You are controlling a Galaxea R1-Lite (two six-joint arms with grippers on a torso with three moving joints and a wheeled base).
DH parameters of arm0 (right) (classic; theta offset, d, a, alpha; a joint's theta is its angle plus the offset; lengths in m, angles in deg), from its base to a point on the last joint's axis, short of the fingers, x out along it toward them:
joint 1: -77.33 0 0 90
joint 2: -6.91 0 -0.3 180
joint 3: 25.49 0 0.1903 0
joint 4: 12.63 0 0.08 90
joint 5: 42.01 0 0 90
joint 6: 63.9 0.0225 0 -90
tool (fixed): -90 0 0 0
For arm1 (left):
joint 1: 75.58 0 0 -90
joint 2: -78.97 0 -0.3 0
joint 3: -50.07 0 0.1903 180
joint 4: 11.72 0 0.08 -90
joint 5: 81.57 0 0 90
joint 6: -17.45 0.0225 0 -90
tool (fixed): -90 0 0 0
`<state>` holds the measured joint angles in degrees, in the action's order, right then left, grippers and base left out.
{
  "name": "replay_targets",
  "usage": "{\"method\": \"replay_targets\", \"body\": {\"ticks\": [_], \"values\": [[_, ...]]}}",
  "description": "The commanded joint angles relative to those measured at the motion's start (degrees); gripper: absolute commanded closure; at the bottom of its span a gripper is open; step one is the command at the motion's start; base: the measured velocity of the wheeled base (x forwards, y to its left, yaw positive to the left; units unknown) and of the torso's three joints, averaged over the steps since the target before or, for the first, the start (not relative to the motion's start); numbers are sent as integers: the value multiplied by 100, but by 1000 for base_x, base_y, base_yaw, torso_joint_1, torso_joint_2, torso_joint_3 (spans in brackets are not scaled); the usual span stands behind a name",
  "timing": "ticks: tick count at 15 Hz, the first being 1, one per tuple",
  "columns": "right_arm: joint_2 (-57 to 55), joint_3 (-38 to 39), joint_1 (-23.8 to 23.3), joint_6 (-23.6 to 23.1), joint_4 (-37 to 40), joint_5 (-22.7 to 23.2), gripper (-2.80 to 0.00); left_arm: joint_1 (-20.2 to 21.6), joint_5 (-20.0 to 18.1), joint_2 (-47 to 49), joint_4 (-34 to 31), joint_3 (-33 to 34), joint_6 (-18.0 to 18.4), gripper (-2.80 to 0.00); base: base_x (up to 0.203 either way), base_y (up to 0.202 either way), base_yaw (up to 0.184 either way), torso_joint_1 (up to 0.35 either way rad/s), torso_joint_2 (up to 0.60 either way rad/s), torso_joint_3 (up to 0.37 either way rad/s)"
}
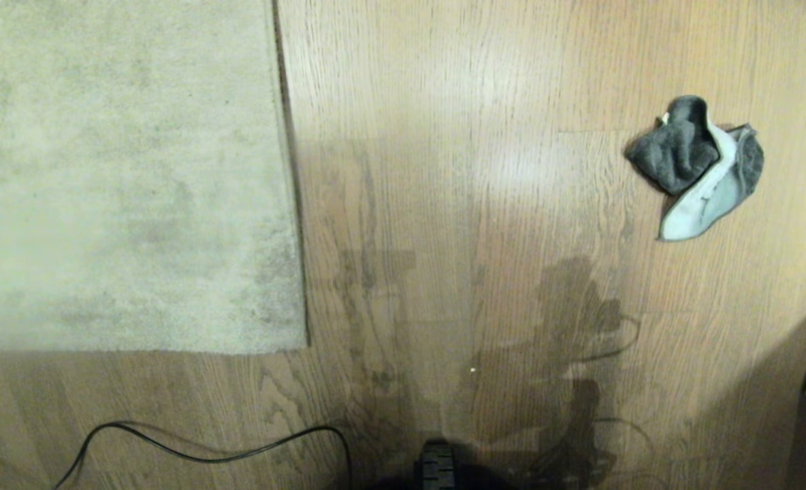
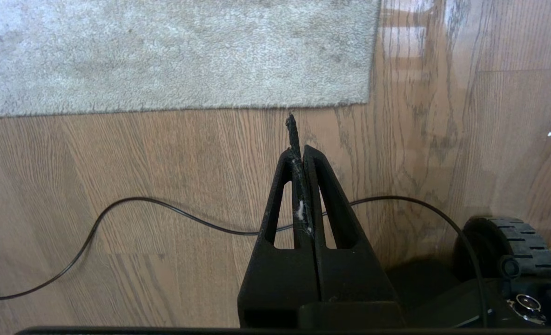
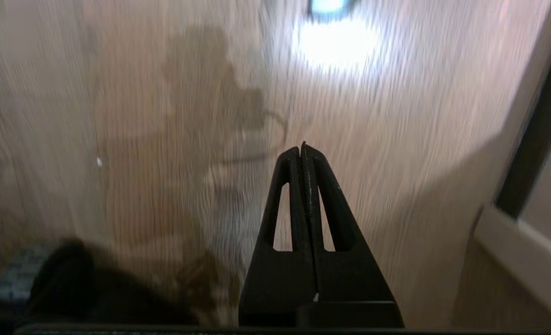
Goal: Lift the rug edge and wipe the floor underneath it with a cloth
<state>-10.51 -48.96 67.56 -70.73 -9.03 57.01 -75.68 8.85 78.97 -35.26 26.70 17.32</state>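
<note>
**On the floor, nothing picked up yet**

Head view: your cloth (image 1: 699, 167) lies on the floor (image 1: 485, 204), well right of the flat rug edge (image 1: 293, 204).

Left wrist: left gripper (image 2: 296, 139) clenched, empty.

Right wrist: right gripper (image 3: 302, 150) clenched, empty; you must open it to take the cloth.

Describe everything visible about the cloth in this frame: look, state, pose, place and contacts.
The cloth is a small soft rag, crumpled into a loose heap rather than spread flat. Its bunched part is dark grey and fuzzy; a paler grey-green side folds out beneath it towards the robot. It lies on the floor on the robot's right in the head view, well apart from the rug edge. Only the floor touches it; no gripper is near it in that view, and only its pale tip shows in the right wrist view, at the top edge.
</note>
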Motion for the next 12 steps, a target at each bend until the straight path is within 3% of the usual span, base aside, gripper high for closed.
{"method": "replay_targets", "body": {"ticks": [1,4,12], "values": [[107,10,2,-11,569,-116,0,1,2,9,0,0,-4,0,0,0,0,0,0,0],[107,10,2,-2,1626,-946,0,1,2,9,0,0,-4,0,0,0,0,0,0,0],[107,10,2,129,1889,-973,0,1,3,9,0,0,-4,0,0,0,0,0,0,0]]}}
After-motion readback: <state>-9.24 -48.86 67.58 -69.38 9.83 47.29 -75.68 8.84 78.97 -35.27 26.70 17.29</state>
